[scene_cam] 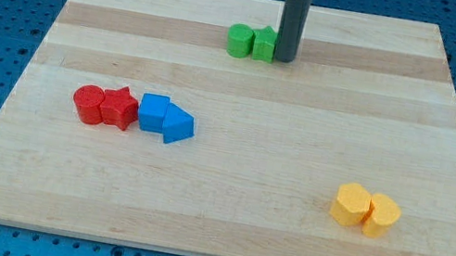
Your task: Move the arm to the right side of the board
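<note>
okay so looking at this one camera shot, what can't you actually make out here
- Camera view: the green blocks at the view's top; my rod is just beside the right one, but its shape is clear: a star.
- My tip: whether it touches that block cannot be told.
- The rod's upper end is cut off by the view's top edge.
- The yellow blocks: exact shapes unclear.

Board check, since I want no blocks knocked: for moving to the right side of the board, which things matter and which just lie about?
In the job:
my tip, at the view's top, against the green pair
board

Lying about:
green blocks
red blocks
blue blocks
yellow blocks
</note>
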